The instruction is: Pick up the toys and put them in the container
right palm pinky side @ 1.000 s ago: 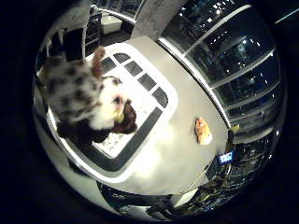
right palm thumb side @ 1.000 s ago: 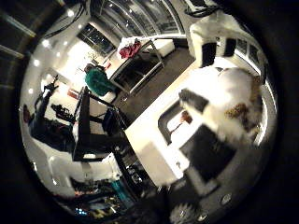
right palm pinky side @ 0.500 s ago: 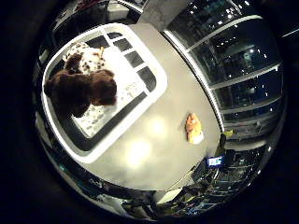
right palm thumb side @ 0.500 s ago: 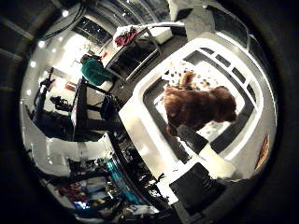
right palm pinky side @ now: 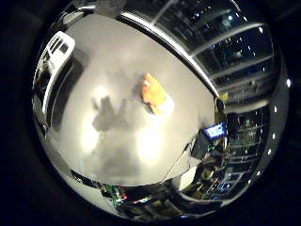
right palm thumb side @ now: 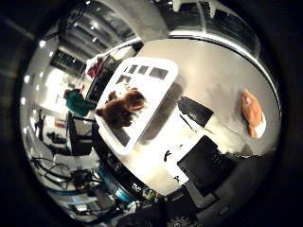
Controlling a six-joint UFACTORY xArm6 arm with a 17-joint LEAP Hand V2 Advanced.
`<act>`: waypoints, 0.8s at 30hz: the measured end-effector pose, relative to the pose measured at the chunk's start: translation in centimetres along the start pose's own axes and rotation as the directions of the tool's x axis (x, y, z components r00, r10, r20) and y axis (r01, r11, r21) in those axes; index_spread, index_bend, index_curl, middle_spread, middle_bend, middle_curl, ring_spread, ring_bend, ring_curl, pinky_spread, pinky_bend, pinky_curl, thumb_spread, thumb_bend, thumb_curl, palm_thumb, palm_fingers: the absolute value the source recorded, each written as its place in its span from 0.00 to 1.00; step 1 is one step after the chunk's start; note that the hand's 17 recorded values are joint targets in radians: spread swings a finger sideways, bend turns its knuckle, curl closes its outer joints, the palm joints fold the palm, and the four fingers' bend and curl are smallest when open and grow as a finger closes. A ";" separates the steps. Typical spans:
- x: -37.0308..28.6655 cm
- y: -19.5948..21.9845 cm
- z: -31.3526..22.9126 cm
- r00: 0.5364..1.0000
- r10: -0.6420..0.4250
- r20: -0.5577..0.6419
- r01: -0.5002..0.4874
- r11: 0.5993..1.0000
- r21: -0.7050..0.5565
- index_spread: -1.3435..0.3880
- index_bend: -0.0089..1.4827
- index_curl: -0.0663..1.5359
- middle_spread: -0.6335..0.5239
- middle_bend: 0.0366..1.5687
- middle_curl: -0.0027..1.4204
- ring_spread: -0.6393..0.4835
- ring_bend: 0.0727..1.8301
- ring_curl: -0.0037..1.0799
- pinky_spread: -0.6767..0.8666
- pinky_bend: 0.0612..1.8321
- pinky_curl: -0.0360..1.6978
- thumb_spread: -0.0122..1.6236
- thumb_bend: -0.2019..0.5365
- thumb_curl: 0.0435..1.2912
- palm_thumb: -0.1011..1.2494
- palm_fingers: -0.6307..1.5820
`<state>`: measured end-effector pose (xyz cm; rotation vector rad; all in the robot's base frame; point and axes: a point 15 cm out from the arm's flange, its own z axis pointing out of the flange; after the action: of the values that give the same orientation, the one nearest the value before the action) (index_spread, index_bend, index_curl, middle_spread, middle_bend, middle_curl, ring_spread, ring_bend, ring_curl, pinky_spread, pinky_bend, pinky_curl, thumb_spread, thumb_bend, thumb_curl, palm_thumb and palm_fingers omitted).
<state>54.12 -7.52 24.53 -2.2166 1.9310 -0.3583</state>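
Toys sit in two places on the grey desk [right palm pinky side: 122, 141]. A brown plush toy [right palm thumb side: 120, 109] lies inside the white container [right palm thumb side: 156, 90], a slatted basket with open rectangular slots in its wall, which stands on the desk near one edge. Behind the brown plush, deeper in the container, something paler seems to lie against it, but it is too small to make out. An orange plush toy [right palm pinky side: 154, 94], with a lighter cream patch at one end, lies alone on the bare desk surface, well apart from the container; nothing touches it. In the little finger side view the orange toy rests near the middle of the desk, and the container shows only as a white slatted rim at the far side of the desk. A dark shadow falls on the desk between the container and the orange toy. In the thumb side view, black and white parts of the hand [right palm thumb side: 203, 165] reach in from the edge, close to the camera, over the desk beside the container. Whether its fingers are straight or curled I cannot tell; nothing appears to be held against the palm. Neither toy is close to the palm.
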 end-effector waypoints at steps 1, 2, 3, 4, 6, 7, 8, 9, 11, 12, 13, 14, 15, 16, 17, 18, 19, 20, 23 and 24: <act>1.9 0.4 0.7 0.999 0.045 -0.009 -0.045 0.999 -0.006 0.58 0.12 0.23 0.50 0.18 0.24 0.57 0.21 0.21 0.68 0.17 0.22 0.64 0.24 0.30 0.68 0.42; 3.5 0.7 1.5 0.996 0.085 -0.018 -0.086 0.996 -0.007 0.59 0.11 0.23 0.51 0.17 0.24 0.58 0.20 0.21 0.68 0.18 0.22 0.64 0.24 0.30 0.68 0.40; 5.0 0.4 2.0 0.992 0.123 -0.028 -0.123 0.992 0.006 0.59 0.11 0.23 0.53 0.16 0.24 0.60 0.19 0.21 0.68 0.18 0.22 0.64 0.24 0.30 0.68 0.39; 6.2 -0.2 2.3 0.988 0.153 -0.037 -0.152 0.988 0.022 0.60 0.11 0.23 0.54 0.15 0.23 0.61 0.19 0.20 0.68 0.18 0.22 0.64 0.24 0.30 0.67 0.37; 8.5 -1.0 3.0 0.976 0.214 -0.047 -0.212 0.977 0.034 0.61 0.11 0.22 0.57 0.13 0.23 0.65 0.17 0.20 0.68 0.18 0.21 0.65 0.23 0.30 0.65 0.35; 9.8 -1.4 3.2 0.969 0.243 -0.052 -0.241 0.970 0.040 0.62 0.11 0.22 0.58 0.12 0.23 0.66 0.17 0.20 0.68 0.18 0.21 0.65 0.23 0.30 0.63 0.35; 10.9 -1.6 3.5 0.963 0.263 -0.057 -0.260 0.964 0.045 0.62 0.11 0.22 0.59 0.12 0.23 0.67 0.16 0.20 0.68 0.18 0.21 0.65 0.24 0.30 0.63 0.34; 11.9 -1.8 3.8 0.958 0.279 -0.061 -0.277 0.960 0.046 0.63 0.11 0.22 0.59 0.12 0.23 0.68 0.16 0.20 0.67 0.18 0.21 0.65 0.24 0.30 0.62 0.34; 13.4 -1.9 4.6 0.951 0.303 -0.065 -0.300 0.953 0.042 0.63 0.11 0.22 0.60 0.11 0.23 0.69 0.16 0.20 0.67 0.18 0.21 0.65 0.23 0.29 0.61 0.34; 14.1 -1.8 5.1 0.947 0.313 -0.066 -0.311 0.950 0.034 0.63 0.11 0.22 0.60 0.11 0.23 0.69 0.15 0.20 0.67 0.18 0.21 0.65 0.24 0.29 0.60 0.34; 14.5 -1.8 5.5 0.945 0.319 -0.066 -0.318 0.948 0.027 0.63 0.11 0.22 0.60 0.11 0.23 0.70 0.15 0.20 0.67 0.18 0.21 0.65 0.24 0.29 0.59 0.33; 14.8 -1.9 5.9 0.944 0.322 -0.067 -0.322 0.947 0.021 0.63 0.11 0.21 0.60 0.11 0.23 0.70 0.15 0.20 0.67 0.18 0.21 0.66 0.24 0.29 0.59 0.33; 15.2 -2.1 6.2 0.943 0.325 -0.067 -0.324 0.946 0.016 0.63 0.11 0.21 0.60 0.11 0.23 0.70 0.15 0.21 0.67 0.19 0.21 0.66 0.24 0.29 0.59 0.33; 15.5 -2.3 6.6 0.942 0.328 -0.066 -0.328 0.945 0.011 0.63 0.11 0.21 0.61 0.11 0.23 0.71 0.15 0.21 0.68 0.19 0.21 0.66 0.24 0.29 0.58 0.33; 15.7 -2.4 7.0 0.941 0.331 -0.066 -0.332 0.943 0.004 0.63 0.11 0.21 0.61 0.11 0.23 0.71 0.15 0.21 0.68 0.19 0.21 0.66 0.24 0.29 0.58 0.33; 16.0 -2.7 7.3 0.939 0.337 -0.064 -0.338 0.941 -0.002 0.63 0.11 0.21 0.61 0.10 0.23 0.71 0.15 0.21 0.67 0.19 0.21 0.66 0.24 0.29 0.57 0.33; 16.2 -2.8 7.7 0.938 0.339 -0.065 -0.341 0.940 -0.011 0.63 0.11 0.21 0.61 0.11 0.23 0.71 0.15 0.21 0.67 0.19 0.21 0.66 0.24 0.29 0.57 0.32; 16.4 -2.9 8.1 0.938 0.341 -0.064 -0.343 0.939 -0.022 0.63 0.11 0.21 0.61 0.10 0.23 0.71 0.15 0.21 0.67 0.19 0.21 0.66 0.24 0.28 0.57 0.32; 16.9 -3.4 9.2 0.938 0.341 -0.065 -0.344 0.938 -0.040 0.63 0.11 0.21 0.62 0.10 0.23 0.71 0.15 0.22 0.67 0.19 0.21 0.66 0.24 0.28 0.56 0.31; 17.0 -3.4 9.8 0.937 0.342 -0.064 -0.345 0.937 -0.048 0.63 0.11 0.21 0.62 0.10 0.23 0.71 0.14 0.22 0.67 0.19 0.21 0.66 0.24 0.27 0.56 0.31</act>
<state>62.44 -24.13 17.28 -1.8636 2.3324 -0.3132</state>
